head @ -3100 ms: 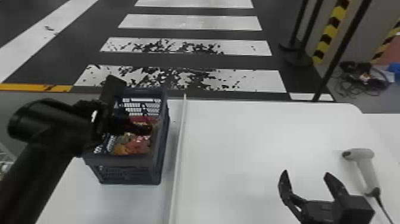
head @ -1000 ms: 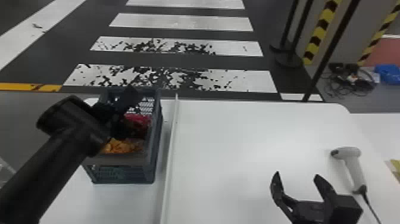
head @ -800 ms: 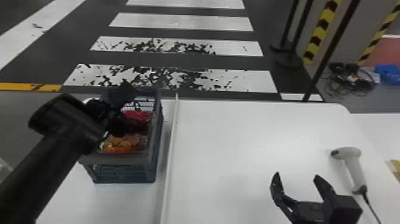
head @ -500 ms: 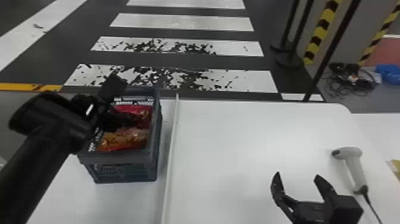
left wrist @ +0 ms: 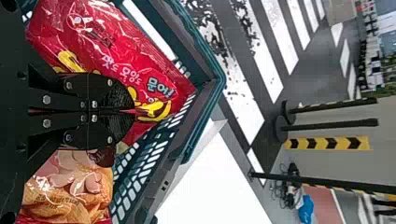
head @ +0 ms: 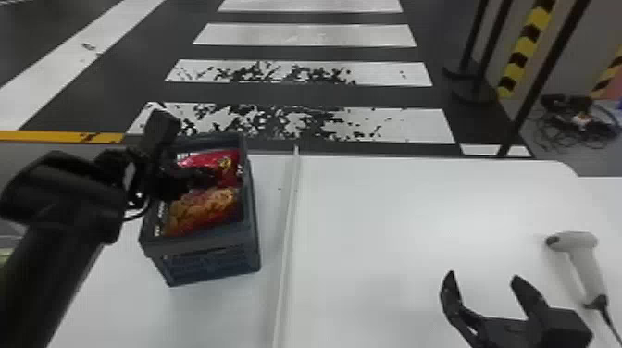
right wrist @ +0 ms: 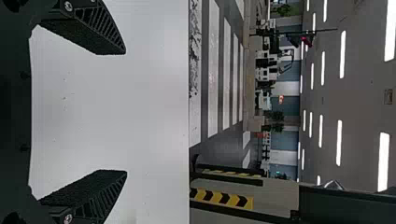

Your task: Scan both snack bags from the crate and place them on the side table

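Vs 0.5 s ago: head view panned slightly left. Have left gripper (head: 206, 177) and its black arm (head: 55, 222) shifted toward robot's left relative to dark blue-grey slatted plastic crate (head: 203, 247). Getting a bit more of glossy red snack bag (head: 231, 162) in head view. Keeping right gripper (head: 483, 280) at same spot beside pale grey pistol-grip scanner (head: 584, 264) with black cord.

In left wrist view, seeing left gripper (left wrist: 133, 112) closed up, fingers together, right over red bag. Pinching its film. Wide spread on right gripper, nothing between fingers, parked over white table (head: 393, 222).

Both bags inside crate: red one at far end, orange-and-red glossy one (head: 201, 213) at near end, just below left gripper in head view.

Crate upright on white surface, left of long pale raised strip (head: 287, 231); scanner on table, well right of strip. Beyond: black floor with white crosswalk stripes (head: 305, 34), scuffed on near ones; yellow line (head: 60, 136) at left; black posts, yellow-black hazard stripes (head: 527, 46) and tangled black cables (head: 569, 122) at right.
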Action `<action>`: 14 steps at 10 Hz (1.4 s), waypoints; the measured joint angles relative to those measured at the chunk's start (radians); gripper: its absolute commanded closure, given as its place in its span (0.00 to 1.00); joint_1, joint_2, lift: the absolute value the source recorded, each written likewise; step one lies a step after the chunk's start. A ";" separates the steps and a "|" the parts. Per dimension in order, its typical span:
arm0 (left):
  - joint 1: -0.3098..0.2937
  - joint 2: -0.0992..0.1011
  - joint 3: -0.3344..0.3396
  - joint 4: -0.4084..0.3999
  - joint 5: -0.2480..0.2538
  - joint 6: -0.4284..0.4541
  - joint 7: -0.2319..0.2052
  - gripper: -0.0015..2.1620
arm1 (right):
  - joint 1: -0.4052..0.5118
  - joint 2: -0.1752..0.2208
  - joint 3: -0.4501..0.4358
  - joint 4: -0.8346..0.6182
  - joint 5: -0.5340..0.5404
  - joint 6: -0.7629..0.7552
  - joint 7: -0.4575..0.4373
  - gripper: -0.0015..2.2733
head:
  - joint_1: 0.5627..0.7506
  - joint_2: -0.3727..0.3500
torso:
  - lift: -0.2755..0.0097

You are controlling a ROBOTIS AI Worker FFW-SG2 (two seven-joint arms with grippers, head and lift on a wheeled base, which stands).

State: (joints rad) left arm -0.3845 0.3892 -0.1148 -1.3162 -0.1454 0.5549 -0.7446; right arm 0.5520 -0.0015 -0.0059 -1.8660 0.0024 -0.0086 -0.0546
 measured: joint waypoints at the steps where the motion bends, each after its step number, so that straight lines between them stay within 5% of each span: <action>1: 0.018 0.000 0.019 0.003 0.020 -0.048 0.004 0.99 | 0.001 0.000 0.001 -0.001 0.001 0.003 0.000 0.04 | 0.70 0.59 | 0.63; 5: 0.094 -0.020 0.119 0.017 0.134 -0.217 0.027 0.99 | 0.001 0.000 0.003 -0.002 0.005 0.014 -0.001 0.04 | 0.70 0.60 | 0.63; 10: 0.194 -0.082 0.265 0.022 0.234 -0.468 0.000 0.99 | 0.000 0.000 0.001 -0.001 0.007 0.014 -0.002 0.04 | 0.70 0.61 | 0.63; 14: 0.222 -0.096 0.298 -0.061 0.292 -0.456 -0.021 0.99 | 0.002 0.000 0.004 -0.001 0.014 0.017 -0.003 0.04 | 0.70 0.61 | 0.63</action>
State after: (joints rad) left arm -0.1630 0.2928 0.1828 -1.3774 0.1469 0.0987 -0.7655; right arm 0.5540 -0.0015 -0.0023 -1.8671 0.0167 0.0086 -0.0573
